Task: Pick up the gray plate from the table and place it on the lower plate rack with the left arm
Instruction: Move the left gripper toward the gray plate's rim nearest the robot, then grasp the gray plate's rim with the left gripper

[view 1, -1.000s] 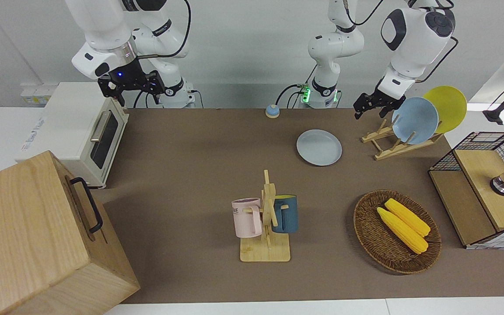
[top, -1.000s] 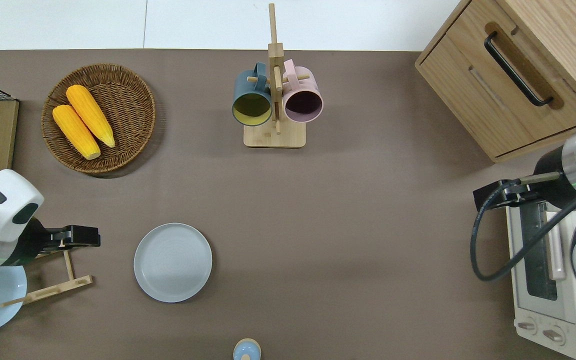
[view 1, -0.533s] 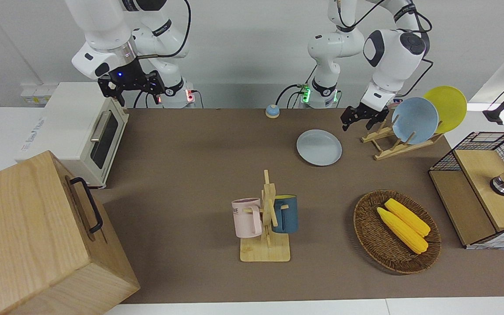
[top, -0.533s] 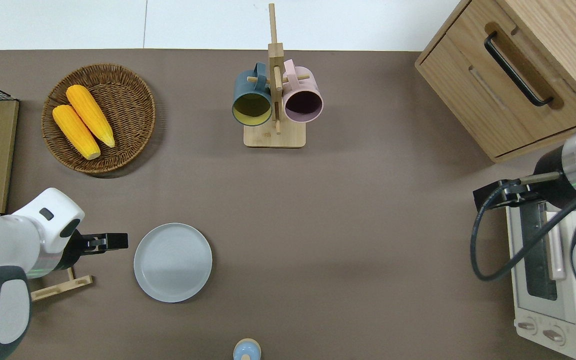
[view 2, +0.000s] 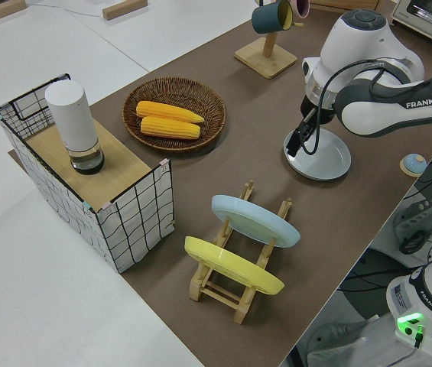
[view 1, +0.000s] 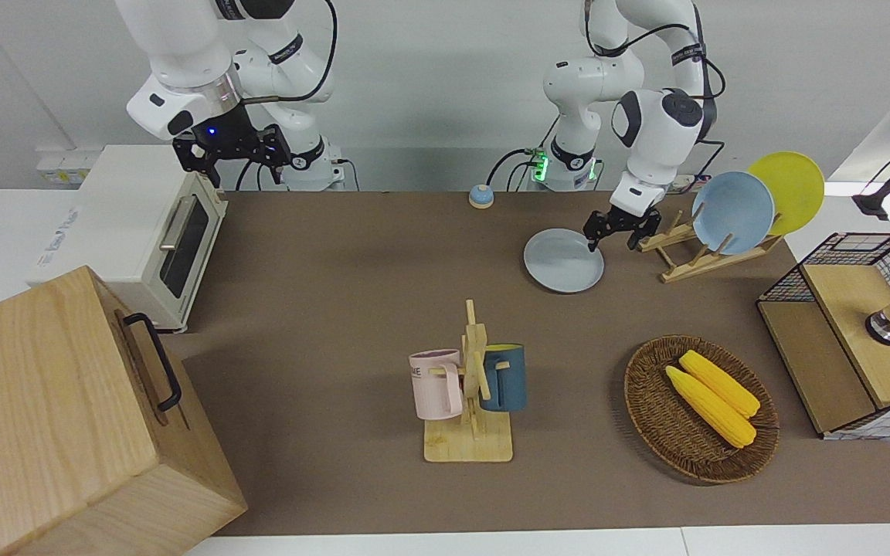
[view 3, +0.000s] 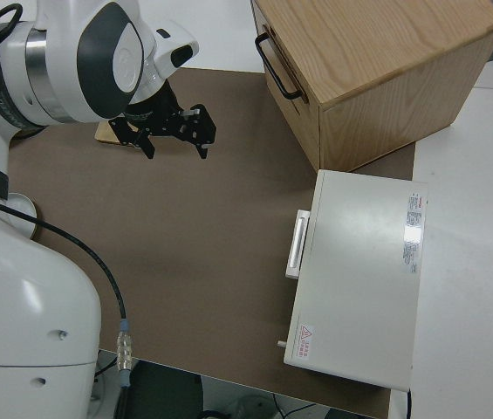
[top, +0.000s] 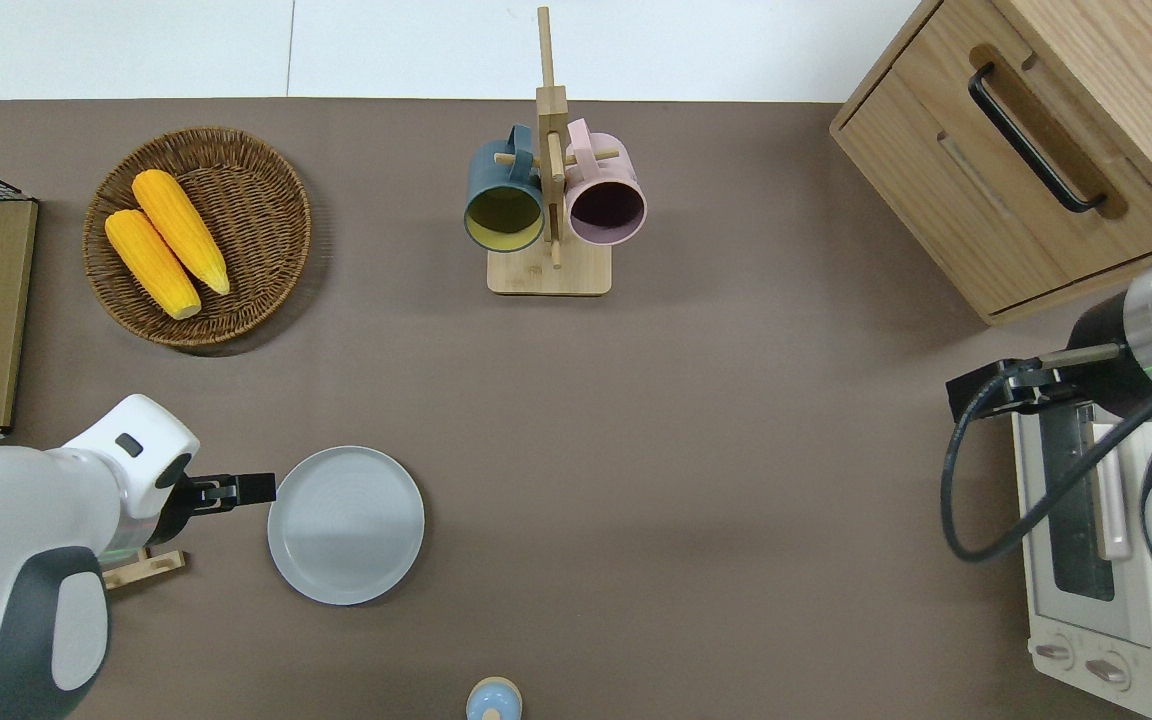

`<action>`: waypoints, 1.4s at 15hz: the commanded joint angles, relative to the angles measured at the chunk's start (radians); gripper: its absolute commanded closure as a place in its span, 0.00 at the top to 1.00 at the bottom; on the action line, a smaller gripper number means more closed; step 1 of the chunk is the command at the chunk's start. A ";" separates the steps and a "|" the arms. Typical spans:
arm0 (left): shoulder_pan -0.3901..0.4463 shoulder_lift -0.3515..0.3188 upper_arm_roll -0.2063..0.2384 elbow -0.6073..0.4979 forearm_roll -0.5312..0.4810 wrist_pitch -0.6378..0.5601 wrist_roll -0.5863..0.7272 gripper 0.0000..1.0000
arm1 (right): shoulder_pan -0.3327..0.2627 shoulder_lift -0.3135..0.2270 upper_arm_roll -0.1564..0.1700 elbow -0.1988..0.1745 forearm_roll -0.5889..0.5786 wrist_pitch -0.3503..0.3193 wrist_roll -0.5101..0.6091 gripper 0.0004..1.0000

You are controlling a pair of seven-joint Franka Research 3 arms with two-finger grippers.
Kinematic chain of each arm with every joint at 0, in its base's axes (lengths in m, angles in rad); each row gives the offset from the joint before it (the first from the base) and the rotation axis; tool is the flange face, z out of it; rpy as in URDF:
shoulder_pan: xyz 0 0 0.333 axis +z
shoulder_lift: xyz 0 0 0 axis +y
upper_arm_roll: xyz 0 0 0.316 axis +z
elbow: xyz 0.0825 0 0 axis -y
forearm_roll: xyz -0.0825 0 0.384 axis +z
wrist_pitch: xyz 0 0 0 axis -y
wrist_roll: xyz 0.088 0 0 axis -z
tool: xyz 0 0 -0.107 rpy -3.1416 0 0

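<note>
Flat on the brown-matted table point(top: 696, 420) lies the round pale gray plate point(top: 346, 525) with its low raised rim, and every other place here is given from it. At the plate's edge toward the left arm's end of the table, the left arm's black two-finger gripper point(view 1: 613, 231) hangs low, its fingers point(view 1: 592, 244) spread apart with nothing between them; whether a fingertip touches the rim cannot be told. Just beside the plate, farther toward that same end, stands the small light-wood slanted plate rack point(view 1: 696, 255), carrying a sky-blue plate point(view 1: 732, 212) and a yellow plate point(view 1: 789, 191) in its upper slots, while its lower slots next to the gray plate hold nothing. Farther from the robots than the gray plate sits a round brown wicker basket point(top: 261, 290) with two yellow corn cobs point(top: 166, 243). Also farther from the robots, toward the right arm's end, a wooden mug tree point(top: 549, 200) bears a dark blue cup point(top: 503, 195) and a pink cup point(top: 606, 190). The right arm is parked, its gripper point(view 3: 174, 133) open-fingered and empty.
</note>
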 commanded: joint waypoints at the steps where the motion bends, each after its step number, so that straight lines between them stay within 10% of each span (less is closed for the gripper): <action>1: -0.022 0.039 0.006 -0.033 -0.009 0.067 -0.009 0.99 | -0.023 -0.002 0.021 0.007 -0.006 -0.011 0.012 0.98; 13: -0.022 0.125 0.007 -0.048 0.001 0.107 0.005 0.97 | -0.023 -0.002 0.020 0.006 -0.006 -0.011 0.012 0.98; 17: -0.022 0.132 0.007 -0.048 0.010 0.107 0.005 0.39 | -0.023 -0.002 0.020 0.007 -0.006 -0.011 0.012 0.98; 21: -0.017 0.136 0.007 -0.048 0.037 0.113 0.006 0.14 | -0.023 -0.002 0.021 0.006 -0.006 -0.011 0.012 0.98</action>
